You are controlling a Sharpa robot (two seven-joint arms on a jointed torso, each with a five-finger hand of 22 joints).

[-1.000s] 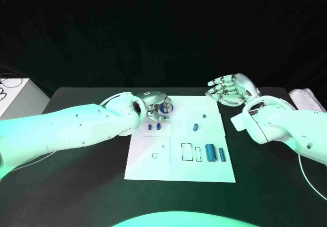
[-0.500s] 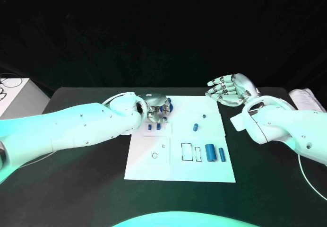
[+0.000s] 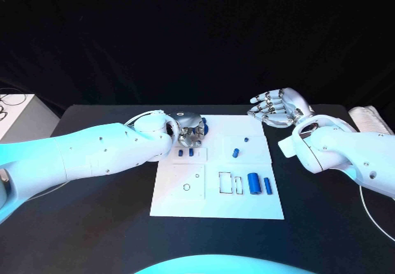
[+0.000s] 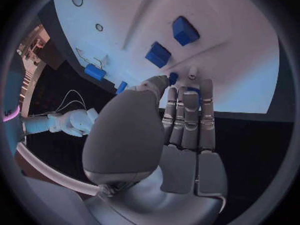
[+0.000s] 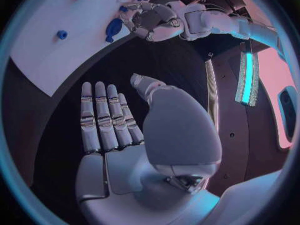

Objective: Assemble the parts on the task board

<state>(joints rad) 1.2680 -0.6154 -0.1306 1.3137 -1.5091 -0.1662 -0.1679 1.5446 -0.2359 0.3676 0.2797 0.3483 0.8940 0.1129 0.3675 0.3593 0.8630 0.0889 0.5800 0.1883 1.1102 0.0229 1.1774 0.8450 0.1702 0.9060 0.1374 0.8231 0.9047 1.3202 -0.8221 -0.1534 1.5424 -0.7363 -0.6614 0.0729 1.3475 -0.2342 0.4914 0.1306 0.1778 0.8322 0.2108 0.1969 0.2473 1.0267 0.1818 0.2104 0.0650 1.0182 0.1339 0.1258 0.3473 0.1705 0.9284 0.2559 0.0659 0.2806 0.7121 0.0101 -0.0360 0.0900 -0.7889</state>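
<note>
Parts (image 3: 236,153) on the task board (image 3: 218,202) look small, rigid, light: pinch their sides; left hand (image 3: 190,127) grips one, right hand (image 3: 278,108) hangs released.

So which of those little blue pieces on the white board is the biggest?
The fat blue cylinder lying near the task board's right edge, clearly thicker than the slim blue rod beside it and larger than the small pieces by the left hand.

A black table (image 3: 99,228) stands before a dark draped backdrop (image 3: 197,51) — a white box (image 3: 16,117) sits beside the table.
</note>
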